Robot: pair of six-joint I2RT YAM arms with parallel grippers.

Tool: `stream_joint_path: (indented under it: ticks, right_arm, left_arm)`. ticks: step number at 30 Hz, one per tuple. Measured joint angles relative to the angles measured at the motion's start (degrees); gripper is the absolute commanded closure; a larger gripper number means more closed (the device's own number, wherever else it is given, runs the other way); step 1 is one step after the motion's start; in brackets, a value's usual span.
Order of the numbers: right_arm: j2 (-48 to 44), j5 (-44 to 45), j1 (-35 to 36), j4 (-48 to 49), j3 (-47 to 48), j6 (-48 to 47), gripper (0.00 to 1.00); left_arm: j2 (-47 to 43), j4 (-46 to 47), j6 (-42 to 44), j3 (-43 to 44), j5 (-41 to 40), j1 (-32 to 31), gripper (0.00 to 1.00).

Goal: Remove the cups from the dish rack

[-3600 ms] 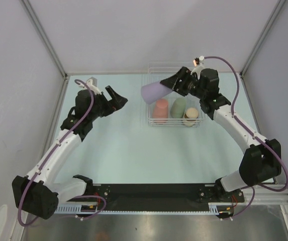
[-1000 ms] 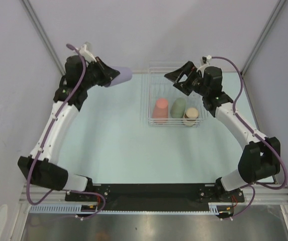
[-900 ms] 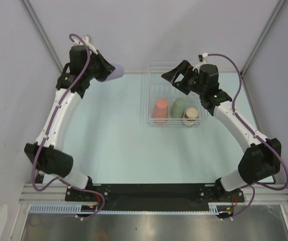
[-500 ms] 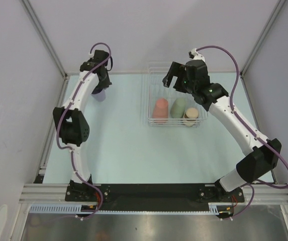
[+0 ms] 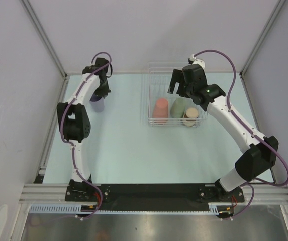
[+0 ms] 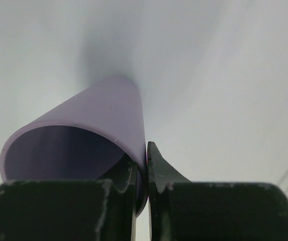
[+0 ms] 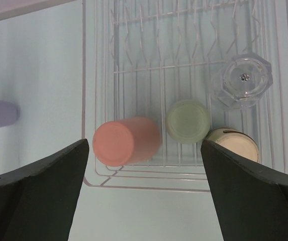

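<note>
the lilac cup [image 6: 83,125] is being pinched by its wall in the left claw [image 6: 141,163], with one finger inside the rim and one outside. it is being held low at the far left of the bench [image 5: 123,145], well apart from the dish rack [image 7: 149,70]. contact with the bench cannot be told.

the right claw [image 5: 178,84] is being held spread wide directly above the rack, so it is the nearer one. beneath it the salmon cup [image 7: 126,140] is leaning off vertical. the green cup [image 7: 188,120] and beige cup [image 7: 234,143] are standing on end just beside it. a straight descent is being judged sufficient.

the cups are smooth, matte, tapered plastic. the rack is white wire, with thin ribs.
</note>
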Motion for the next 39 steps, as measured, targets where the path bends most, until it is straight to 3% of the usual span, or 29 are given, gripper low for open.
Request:
stream_joint_path:
  ticks: [3, 12, 13, 16, 22, 27, 34, 39]
  right_arm:
    - [1.01, -0.04, 0.0, -0.46, 0.0, 0.02, 0.0]
    - [2.4, -0.7, 0.02, -0.92, 0.0, 0.5, 0.0]
    - [2.4, -0.68, 0.02, -0.92, 0.0, 0.5, 0.0]
    - [2.4, -0.68, 0.04, -0.85, -0.22, 0.5, 0.0]
    - [2.4, -0.68, 0.04, -0.9, -0.96, 0.5, 0.0]
    - [2.4, -0.7, 0.07, -0.83, -0.96, 0.48, 0.0]
    - [2.4, -0.68, 0.33, -0.74, -0.96, 0.42, 0.0]
    - [2.4, 0.2, 1.38, -0.7, -1.01, -0.63, 0.0]
  left_arm:
    - [0.0, 0.37, -0.37, -4.66, 2.4, -0.02, 1.0]
    - [-0.76, 1.68, -0.33, -5.7, 4.81, -0.11, 0.98]
    - [-0.98, 1.95, -0.33, -6.03, 4.83, -0.11, 0.94]
    - [-1.9, 2.89, -0.37, -7.41, 4.79, -0.13, 0.7]
    - [-2.8, 4.02, -1.25, -8.98, 4.85, -0.33, 0.49]
    - [-4.52, 4.2, -1.49, -9.11, 4.59, -0.37, 0.39]
    - [-10.45, 4.2, -1.77, -7.43, 3.06, -0.5, 0.37]
    - [-14.82, 4.61, -1.9, -5.75, 2.62, -0.9, 0.27]
